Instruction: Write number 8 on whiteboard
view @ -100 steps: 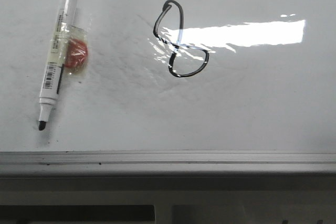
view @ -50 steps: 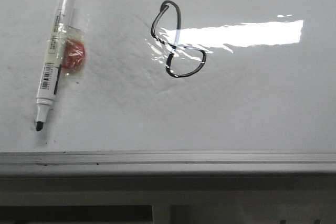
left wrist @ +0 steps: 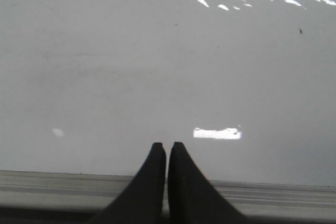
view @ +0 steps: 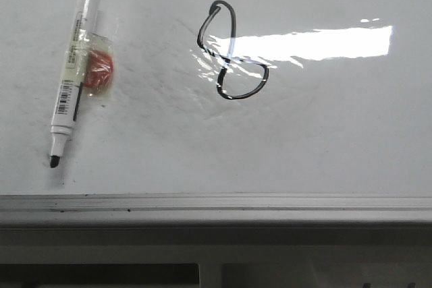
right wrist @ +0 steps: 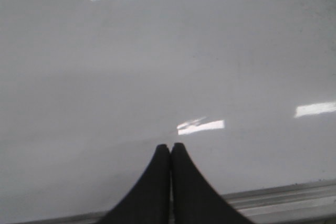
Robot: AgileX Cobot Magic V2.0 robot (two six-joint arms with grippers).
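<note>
The number 8 (view: 228, 52) is drawn in thin black line on the whiteboard (view: 324, 133), slanted, with a narrow upper loop and a wider lower loop. A white marker (view: 73, 72) with an uncapped black tip lies on the board at the left, a red pad (view: 99, 70) taped to its side. No gripper shows in the front view. My left gripper (left wrist: 166, 146) is shut and empty above the board near its edge strip (left wrist: 52, 184). My right gripper (right wrist: 169, 147) is shut and empty over bare board.
The grey metal edge strip (view: 216, 208) runs along the board's near side in the front view. Bright light reflections (view: 310, 42) lie across the board beside the figure. The board shows faint grey smudges.
The front view shifted slightly and came back; the marker and the figure lie as they did a second ago.
</note>
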